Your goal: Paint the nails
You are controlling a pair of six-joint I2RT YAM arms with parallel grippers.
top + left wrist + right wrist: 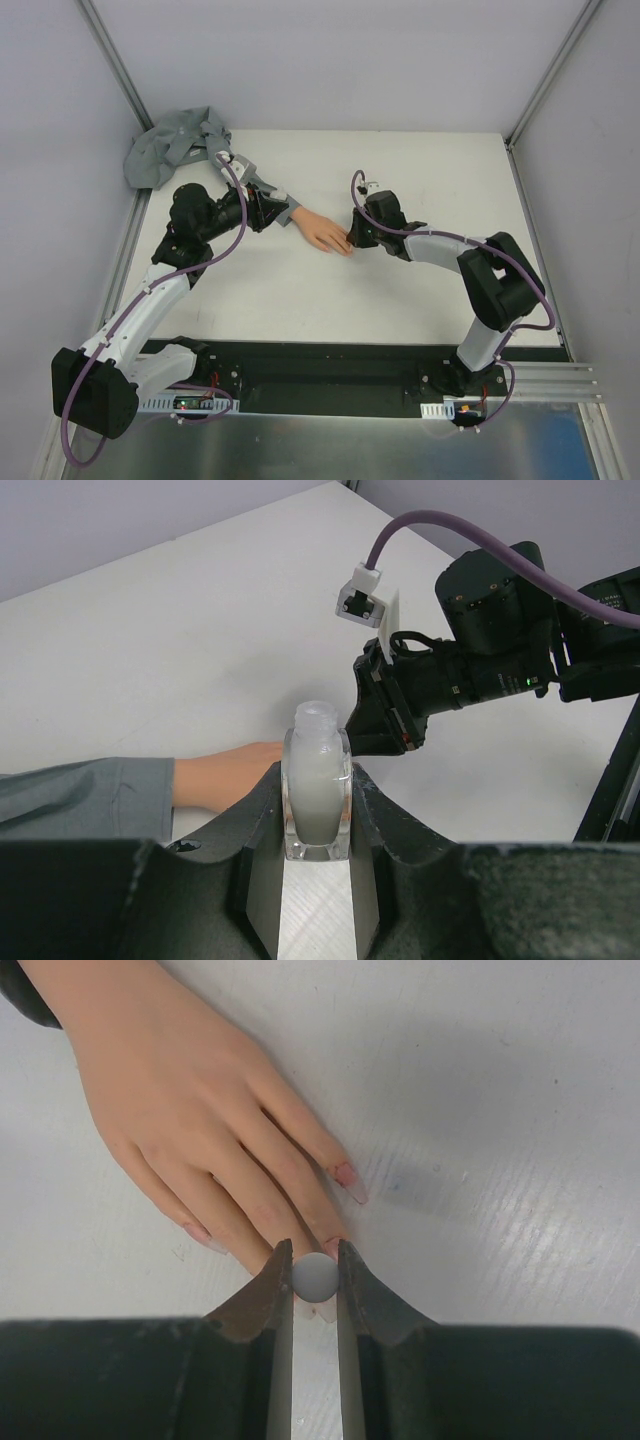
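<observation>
Nails (pixel 346 1174) need slow, light strokes: my right fingers (pixel 265 1295) pinch the brush (pixel 315 1276), left fingers (pixel 375 815) clamp the bottle (pixel 318 790) steady.

No writing, brand or number can be read. The white cable plug (pixel 362 597) above the small bottle (pixel 317 785) may carry marks, too blurred to tell.

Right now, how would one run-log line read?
left gripper: shut on bottle | right gripper: shut on grey cap, at nails
</observation>
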